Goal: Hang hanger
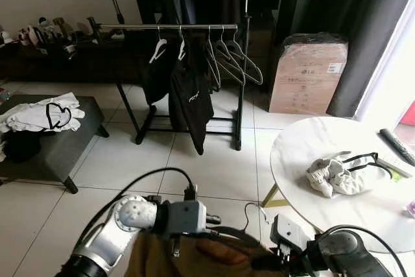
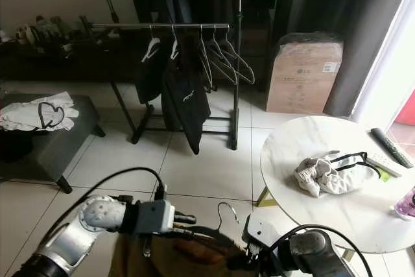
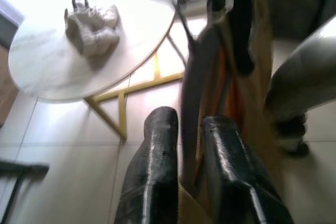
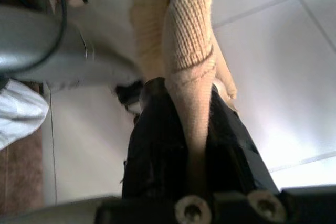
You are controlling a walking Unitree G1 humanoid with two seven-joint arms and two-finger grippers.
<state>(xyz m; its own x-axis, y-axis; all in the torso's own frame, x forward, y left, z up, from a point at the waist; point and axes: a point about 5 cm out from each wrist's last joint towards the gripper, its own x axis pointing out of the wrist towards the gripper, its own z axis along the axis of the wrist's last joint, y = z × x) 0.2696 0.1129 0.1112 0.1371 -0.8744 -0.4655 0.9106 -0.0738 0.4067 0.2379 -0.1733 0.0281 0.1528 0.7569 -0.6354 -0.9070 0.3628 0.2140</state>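
Carrying the hanger (image 2: 220,228) with its tan garment (image 2: 175,257), both hands (left hand (image 3: 189,182), right hand (image 4: 194,145)) are gripping; keeping its hook upright suits approaching the rail (image 1: 168,26).

Round white table (image 1: 305,154) with gold legs, on the right: crumpled pale cloth with black straps (image 1: 337,174) on top, a dark remote control (image 1: 397,146) near its far edge.
Cardboard box (image 1: 307,77) wrapped in plastic, standing against the dark curtain (image 1: 363,37).
Grey low bench (image 1: 61,144) on the left: white garment with black trim (image 1: 42,115) laid on top.
Dark shelf (image 1: 39,47) along the back wall, carrying small items too small to tell.
Pale tiled floor (image 1: 214,167).
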